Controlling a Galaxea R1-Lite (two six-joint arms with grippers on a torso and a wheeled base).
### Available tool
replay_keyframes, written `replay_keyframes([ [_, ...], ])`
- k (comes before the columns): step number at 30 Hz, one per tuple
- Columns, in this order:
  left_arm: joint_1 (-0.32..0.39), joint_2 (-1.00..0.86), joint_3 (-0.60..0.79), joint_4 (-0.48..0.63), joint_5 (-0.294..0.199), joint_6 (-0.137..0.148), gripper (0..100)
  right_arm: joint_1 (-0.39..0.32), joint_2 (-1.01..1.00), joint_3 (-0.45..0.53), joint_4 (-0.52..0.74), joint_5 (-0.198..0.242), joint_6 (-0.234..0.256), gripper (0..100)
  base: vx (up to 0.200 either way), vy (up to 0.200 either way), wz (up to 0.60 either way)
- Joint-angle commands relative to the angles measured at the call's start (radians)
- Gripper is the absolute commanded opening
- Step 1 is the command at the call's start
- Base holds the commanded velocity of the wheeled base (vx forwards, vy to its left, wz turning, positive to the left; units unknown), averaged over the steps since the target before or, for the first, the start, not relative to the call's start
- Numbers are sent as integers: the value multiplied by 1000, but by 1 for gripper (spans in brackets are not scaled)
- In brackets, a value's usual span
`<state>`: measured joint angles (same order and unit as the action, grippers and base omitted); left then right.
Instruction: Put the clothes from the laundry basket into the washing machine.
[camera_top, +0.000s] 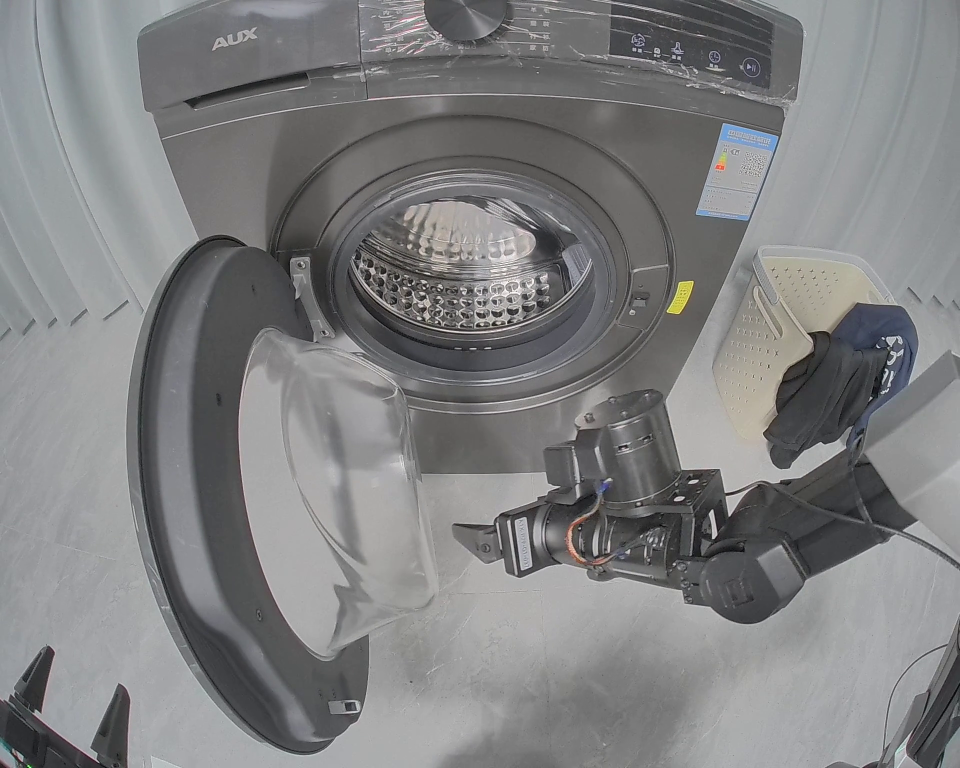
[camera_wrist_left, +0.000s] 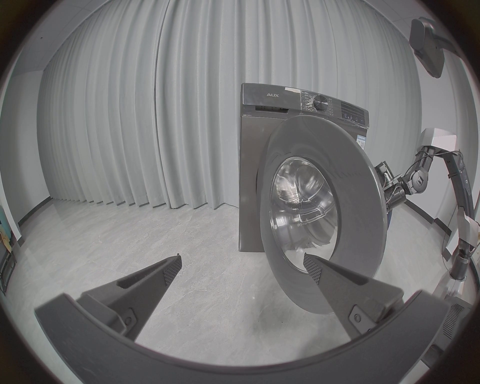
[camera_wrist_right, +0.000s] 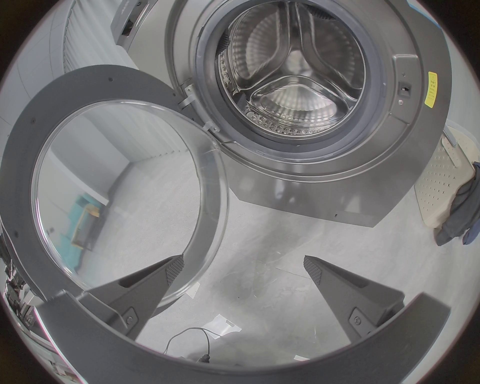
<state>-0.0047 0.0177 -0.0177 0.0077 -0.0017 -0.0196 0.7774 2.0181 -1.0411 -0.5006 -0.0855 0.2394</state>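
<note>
Draping over the cream laundry basket (camera_top: 755, 360), black-and-navy clothes (camera_top: 835, 390) hang; left gripper (camera_wrist_left: 241, 259), right gripper (camera_wrist_right: 242, 260) spread.

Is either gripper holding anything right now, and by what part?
Nothing is held. The left gripper and right gripper are both open and empty.

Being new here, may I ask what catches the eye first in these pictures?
The washing machine fills the middle, its door swung open to the left, its steel drum exposed. Dark clothes hang over the laundry basket on its right; the open right gripper sits low before the machine.
</note>
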Motion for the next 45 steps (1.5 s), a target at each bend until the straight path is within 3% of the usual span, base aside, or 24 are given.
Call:
replay_keyframes([
  [1,0,-12,13,0,0,-2,100,43,37,-42,-1,-2,9,100,0,0,0],
  [7,0,-12,13,0,0,-3,100,88,34,-56,-9,7,64,100,0,0,0],
  [20,0,-12,13,0,0,-2,100,62,142,-149,-22,0,54,100,0,0,0],
  [23,0,-12,13,0,0,-3,100,80,212,-208,-24,-3,57,100,0,0,0],
  [45,0,-12,13,0,0,-2,100,112,269,-306,-32,-8,67,100,-9,0,0],
])
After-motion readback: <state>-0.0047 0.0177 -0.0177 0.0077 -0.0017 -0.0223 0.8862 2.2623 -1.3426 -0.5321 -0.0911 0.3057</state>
